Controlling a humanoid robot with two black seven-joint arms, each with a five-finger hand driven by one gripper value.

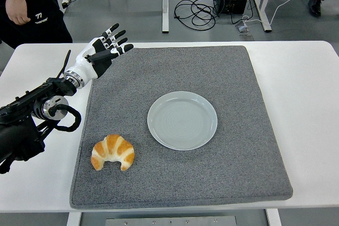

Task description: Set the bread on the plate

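Note:
A golden croissant [112, 152] lies on the grey mat [238, 78] near its front left corner. A pale blue-grey plate [182, 120] sits empty at the middle of the mat, to the right of the croissant and apart from it. My left hand [108, 45] is raised over the mat's far left corner, fingers spread and holding nothing, well behind the croissant. The right arm is out of view.
The mat covers most of the white table [307, 88]. A person in dark clothes [32, 3] stands beyond the table's far left corner. Cables [198, 11] and table legs are on the floor behind.

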